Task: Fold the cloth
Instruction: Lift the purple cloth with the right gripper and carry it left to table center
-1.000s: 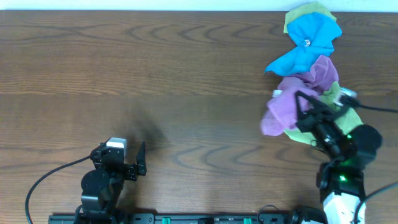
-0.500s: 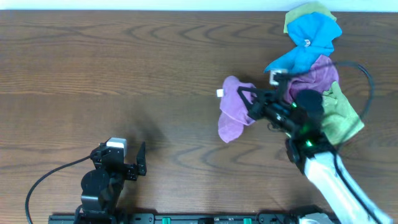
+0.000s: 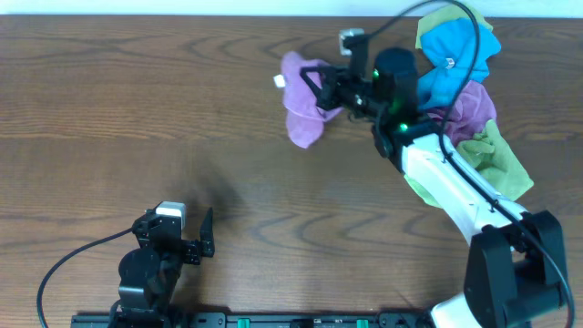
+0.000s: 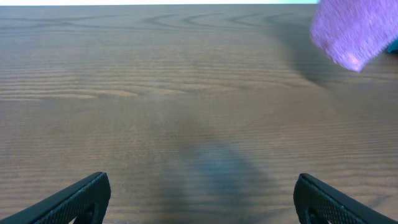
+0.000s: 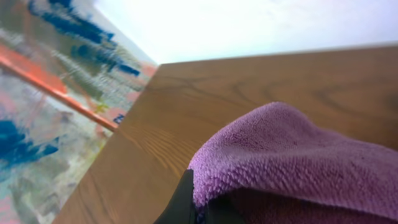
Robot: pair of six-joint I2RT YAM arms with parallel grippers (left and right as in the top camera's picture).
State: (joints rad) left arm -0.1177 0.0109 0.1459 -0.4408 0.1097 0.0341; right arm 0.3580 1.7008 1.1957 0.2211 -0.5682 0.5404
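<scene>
Pinching the bunched purple cloth (image 3: 299, 100), the right fingers (image 3: 321, 71) are closed; the left fingers (image 4: 81, 196) gape wide.

The table (image 3: 182, 109) is brown wood with a strong wavy grain, smooth, with a soft sheen rather than a gloss. The cloth (image 5: 298, 155) is fuzzy pile, quite matt (up close the little nubs show). The left gripper (image 4: 202, 186) has fingers (image 4: 74, 196) of matt black plastic. The right arm's casing (image 3: 446, 191) looks smooth, white, faintly shiny.
</scene>
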